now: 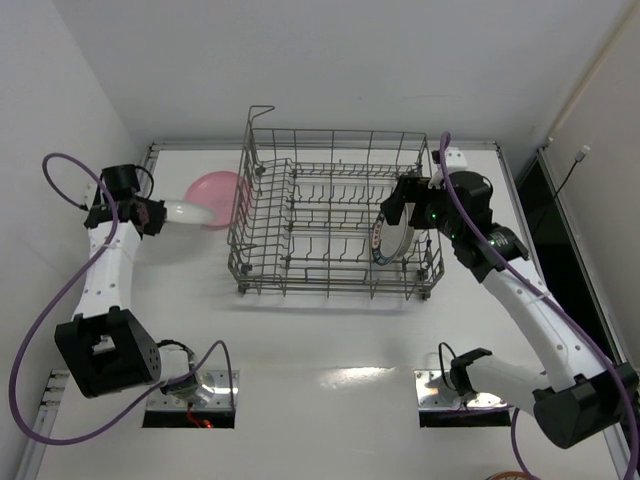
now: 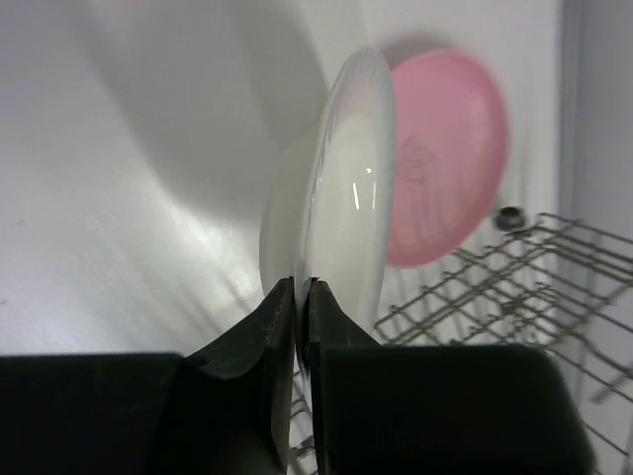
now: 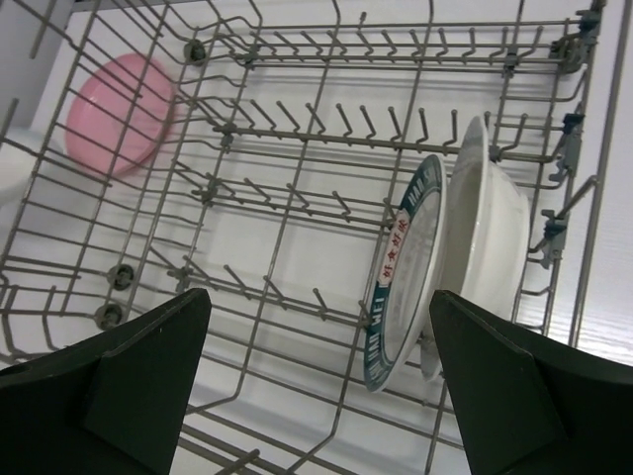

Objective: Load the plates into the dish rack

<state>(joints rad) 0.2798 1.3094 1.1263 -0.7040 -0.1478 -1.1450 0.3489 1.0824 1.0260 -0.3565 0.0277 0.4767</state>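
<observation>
Currently our left hand [image 2: 302, 292] is clenched on the rim of the white plate [image 2: 341, 188], held edge-on and seemingly clear of the surface [image 2: 119, 198], likely so it can slot between tines. The pink plate [image 2: 450, 158] sits just left of the dish rack [image 1: 335, 215]. Our right hand [image 3: 318, 307] hangs released over the rack's right end. There the blue-rimmed plate [image 3: 406, 267] stands upright beside a white dish [image 3: 490, 223], tines propping both.

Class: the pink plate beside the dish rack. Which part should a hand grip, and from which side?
On the pink plate, pinch the thin rim at the edge away from the dish rack, approaching from that side. It seems to lie flat, so only the rim can be pinched; rack wires crowd the other edge.
</observation>
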